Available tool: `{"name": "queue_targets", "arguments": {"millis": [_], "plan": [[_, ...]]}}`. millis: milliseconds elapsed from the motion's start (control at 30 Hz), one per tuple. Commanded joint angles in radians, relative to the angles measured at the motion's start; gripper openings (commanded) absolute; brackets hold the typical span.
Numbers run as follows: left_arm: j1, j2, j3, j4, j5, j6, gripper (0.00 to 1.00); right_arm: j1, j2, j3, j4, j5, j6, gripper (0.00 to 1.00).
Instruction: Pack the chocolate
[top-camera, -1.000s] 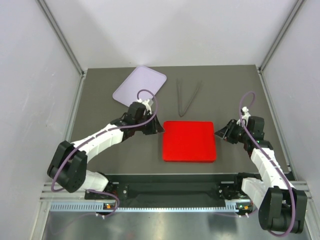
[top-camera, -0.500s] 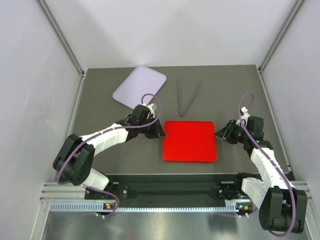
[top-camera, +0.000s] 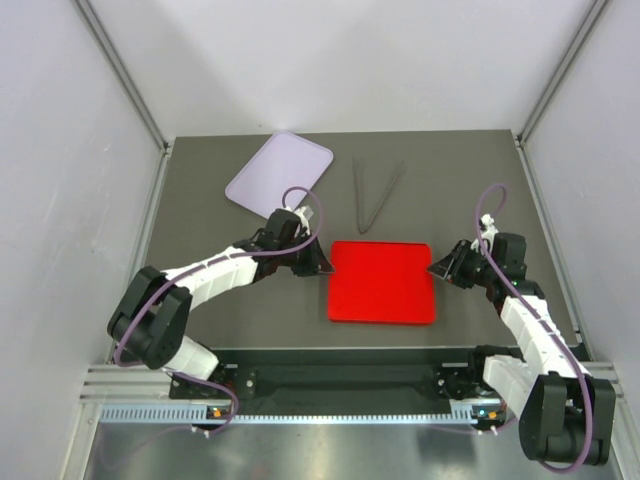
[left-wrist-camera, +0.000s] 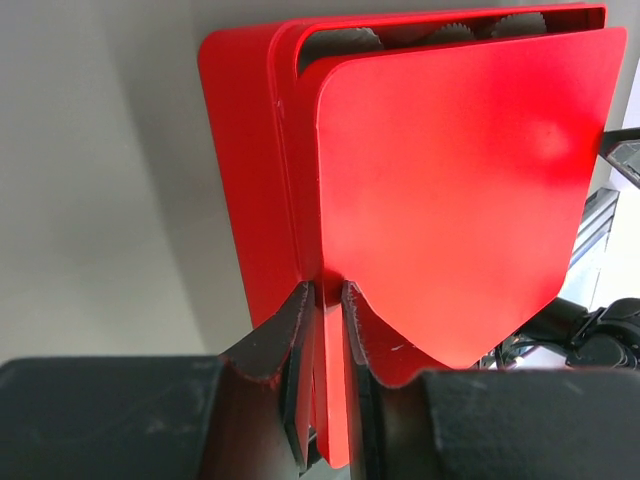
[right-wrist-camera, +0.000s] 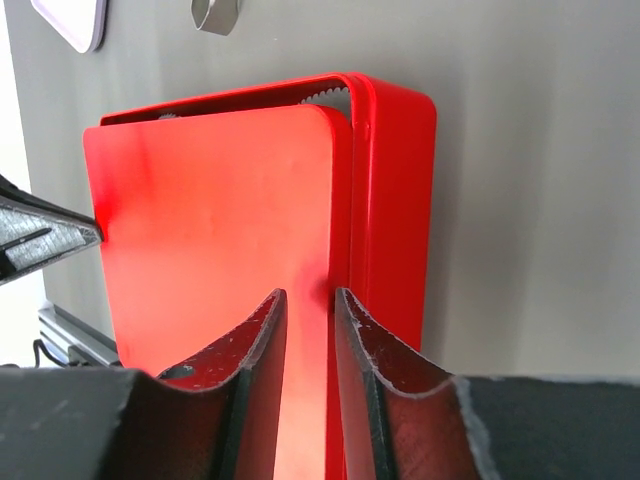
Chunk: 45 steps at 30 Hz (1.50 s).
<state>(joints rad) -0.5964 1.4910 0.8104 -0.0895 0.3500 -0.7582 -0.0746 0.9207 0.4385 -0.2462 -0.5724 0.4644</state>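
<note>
The chocolate is hidden. A red lid (top-camera: 380, 280) lies over a red box in mid-table. My left gripper (top-camera: 322, 262) is shut on the lid's left edge and my right gripper (top-camera: 437, 266) is closing on its right edge. In the left wrist view my gripper (left-wrist-camera: 327, 290) pinches the lid (left-wrist-camera: 450, 180), which sits offset over the box base (left-wrist-camera: 245, 150); white paper cup rims (left-wrist-camera: 350, 38) show in the gap. In the right wrist view my gripper (right-wrist-camera: 310, 293) is closing on the lid (right-wrist-camera: 220, 210) beside the base (right-wrist-camera: 400, 180), with a cup rim (right-wrist-camera: 325, 93) showing.
Thin metal tongs (top-camera: 372, 195) lie behind the box. A lavender tray (top-camera: 280, 170) lies at the back left. Grey walls stand on both sides and the arm bases' rail runs along the near edge.
My left gripper has moved right and down to the lid's left edge. The lid has shifted slightly to the right. My right gripper has barely moved.
</note>
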Motion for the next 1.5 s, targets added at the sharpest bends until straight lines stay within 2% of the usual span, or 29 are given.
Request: {"name": "queue_targets", "arguments": {"millis": [0,333,867,1267,1467], "plan": [[-0.008,0.017,0.022,0.05,0.003,-0.01,0.18,0.015,0.004,0.002,0.048,-0.02,0.006,0.25],[-0.011,0.011,0.067,0.031,0.014,-0.023,0.0,0.018,-0.008,0.025,0.054,-0.029,0.017,0.19],[-0.023,0.035,0.148,-0.039,-0.022,-0.016,0.0,0.018,0.009,0.065,0.05,-0.035,0.019,0.18],[-0.037,0.066,0.148,-0.035,-0.028,-0.023,0.0,0.018,0.014,0.074,0.047,-0.021,0.011,0.19],[-0.04,0.086,0.167,-0.038,-0.032,-0.015,0.0,0.018,0.013,0.089,-0.007,0.08,-0.03,0.2]]}}
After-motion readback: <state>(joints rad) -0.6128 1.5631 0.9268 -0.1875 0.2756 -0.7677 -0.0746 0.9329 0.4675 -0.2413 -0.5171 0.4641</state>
